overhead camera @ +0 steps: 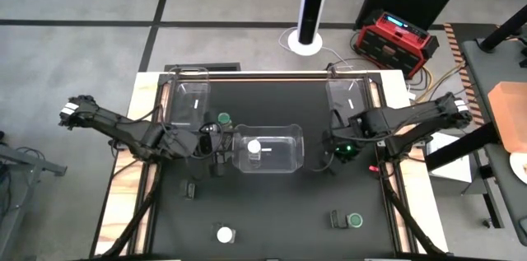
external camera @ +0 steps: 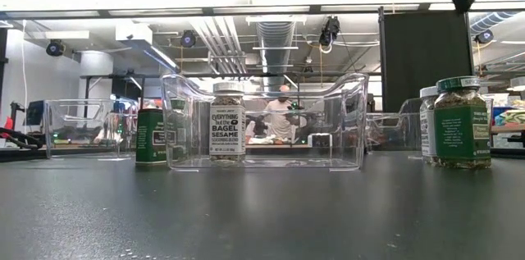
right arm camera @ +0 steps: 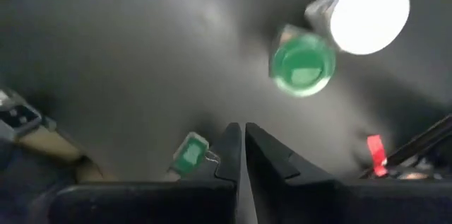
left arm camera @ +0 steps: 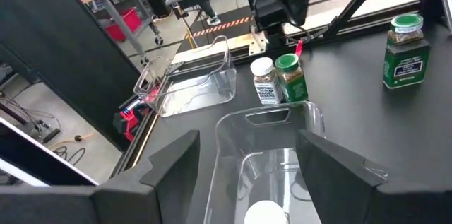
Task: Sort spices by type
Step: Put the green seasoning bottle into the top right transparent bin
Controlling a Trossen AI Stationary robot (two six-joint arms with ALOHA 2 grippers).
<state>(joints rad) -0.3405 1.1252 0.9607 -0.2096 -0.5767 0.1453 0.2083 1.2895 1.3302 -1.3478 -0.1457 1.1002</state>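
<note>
Green-lidded jar [external camera: 462, 122] stands nearest on my desk [overhead camera: 272, 212]. Left claw [overhead camera: 216, 147] gapes empty at nine o'clock of the middle bin [overhead camera: 288, 158], which holds one white-lidded jar [overhead camera: 254, 146]. Right claw [overhead camera: 339, 152] is closed, empty; most jars look unsorted.

Overhead looks straight down; low camera sits at tabletop level; both share the middle bin [overhead camera: 268, 149]

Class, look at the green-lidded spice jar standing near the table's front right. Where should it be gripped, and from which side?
Come straight down from above and close the tool across the round lid and shoulder of the green-lidded jar. It stands upright and has a dark green tin right against its left side.
</note>
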